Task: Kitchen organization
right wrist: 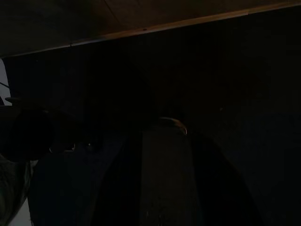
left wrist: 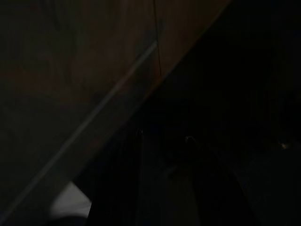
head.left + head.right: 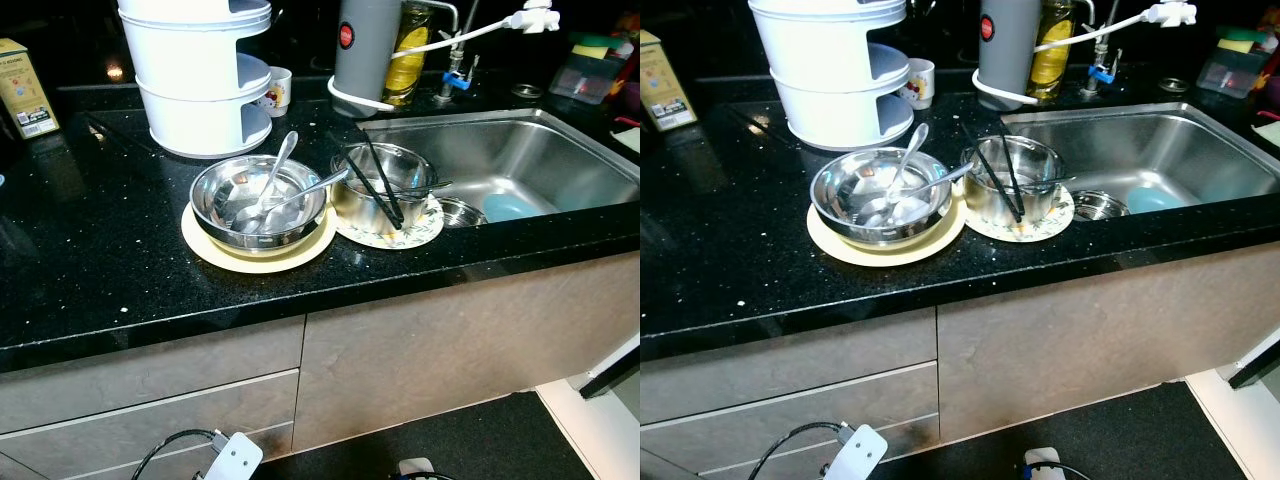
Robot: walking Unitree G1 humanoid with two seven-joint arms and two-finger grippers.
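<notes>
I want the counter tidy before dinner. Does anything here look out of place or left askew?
Yes. A steel bowl holding loose spoons sits on a cream plate, and beside it a steel pot with black tongs leaning out rests on a patterned plate. Both stacks perch near the black counter's front edge, unsorted.

On the black speckled stone countertop, a steel bowl holding two metal spoons was set on a round cream plate. Just to its right, a small steel pot containing black tongs was placed on a patterned saucer. A white tiered plastic rack was positioned behind the bowl. The stainless steel sink was located right of the pot.
</notes>
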